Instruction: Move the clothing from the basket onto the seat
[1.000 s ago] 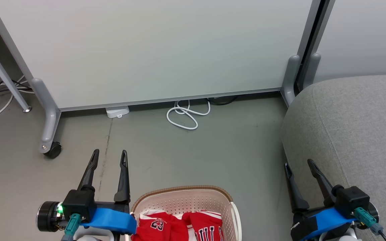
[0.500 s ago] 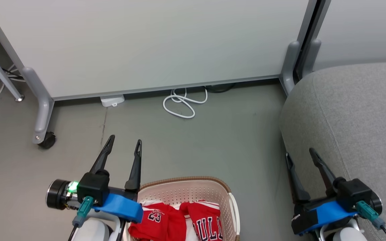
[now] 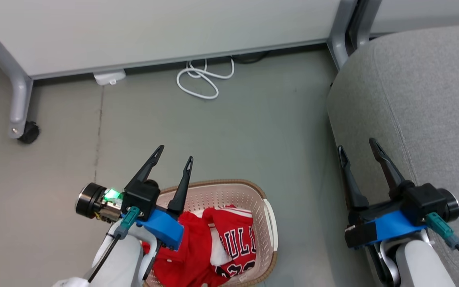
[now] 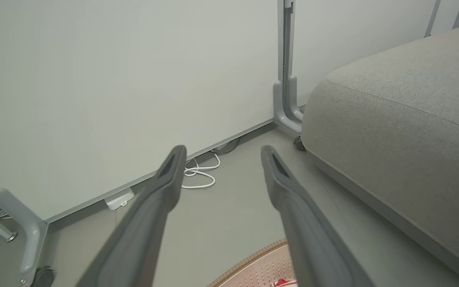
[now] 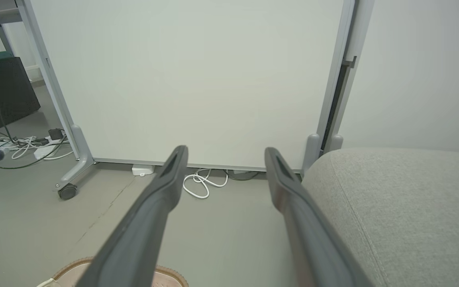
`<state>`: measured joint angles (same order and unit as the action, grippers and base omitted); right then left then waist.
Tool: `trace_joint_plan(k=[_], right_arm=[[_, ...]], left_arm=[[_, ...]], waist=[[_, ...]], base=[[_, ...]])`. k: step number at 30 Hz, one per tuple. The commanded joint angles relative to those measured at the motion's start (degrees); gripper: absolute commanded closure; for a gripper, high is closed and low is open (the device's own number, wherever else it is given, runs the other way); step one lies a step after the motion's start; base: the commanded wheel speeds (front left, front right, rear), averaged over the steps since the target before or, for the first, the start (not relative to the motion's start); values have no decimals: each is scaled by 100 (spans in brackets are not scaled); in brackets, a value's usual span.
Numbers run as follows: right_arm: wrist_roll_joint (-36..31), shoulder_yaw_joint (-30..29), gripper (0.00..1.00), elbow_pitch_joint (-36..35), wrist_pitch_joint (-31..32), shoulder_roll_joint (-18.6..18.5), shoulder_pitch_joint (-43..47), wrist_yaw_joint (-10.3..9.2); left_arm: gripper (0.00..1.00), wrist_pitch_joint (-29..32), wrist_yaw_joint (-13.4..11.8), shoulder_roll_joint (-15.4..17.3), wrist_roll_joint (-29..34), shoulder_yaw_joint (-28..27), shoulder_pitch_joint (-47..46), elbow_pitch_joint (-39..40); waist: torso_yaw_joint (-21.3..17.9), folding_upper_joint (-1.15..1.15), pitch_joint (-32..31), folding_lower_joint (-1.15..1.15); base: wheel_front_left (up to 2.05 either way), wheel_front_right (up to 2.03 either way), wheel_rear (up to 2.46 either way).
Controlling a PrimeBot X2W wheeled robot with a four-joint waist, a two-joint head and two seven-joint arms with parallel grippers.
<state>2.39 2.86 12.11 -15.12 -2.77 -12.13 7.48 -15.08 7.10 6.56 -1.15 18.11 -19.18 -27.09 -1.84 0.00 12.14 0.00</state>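
Seat (image 3: 412,99) at three o'clock is bare, so I judge the whole job remains. Basket (image 3: 229,195) at six o'clock holds both pieces of red clothing (image 3: 235,243). Left claw (image 3: 175,152) hangs spread and empty by its rim; right claw (image 3: 356,143) likewise beside the seat.

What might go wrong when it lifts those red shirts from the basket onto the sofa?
The open left gripper appears above the basket rim; descending, a finger might strike the rim and tip it. The clothing lies bunched together, so one piece could drag out and fall on the floor. The open right gripper is close beside the seat and might snag its edge.
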Motion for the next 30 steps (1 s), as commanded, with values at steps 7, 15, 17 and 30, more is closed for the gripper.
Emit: trace_joint_plan(k=[7, 15, 17, 30], right_arm=[[-83, 76, 0, -117, -6, -20, -416, 3], [-42, 156, 0, -218, -6, -19, -742, 3], [-38, 183, 0, -249, -6, -19, -821, 3], [-129, 236, 0, -472, -6, -18, -1225, 3]], left_arm=[[0, -14, 33, 107, -8, 484, -582, -579], [0, -15, 37, 135, -209, 1142, -1166, -1297], [0, -15, 37, 155, -235, 1382, -1304, -1556], [0, -15, 37, 77, -1060, 2312, -2119, -2919]], waist=[[-271, 0, 678, 0], [-510, 0, 1328, 0], [-570, 0, 1489, 0], [-790, 0, 2478, 0]], base=[[0, 0, 0], [0, 0, 0], [0, 0, 0], [0, 0, 0]])
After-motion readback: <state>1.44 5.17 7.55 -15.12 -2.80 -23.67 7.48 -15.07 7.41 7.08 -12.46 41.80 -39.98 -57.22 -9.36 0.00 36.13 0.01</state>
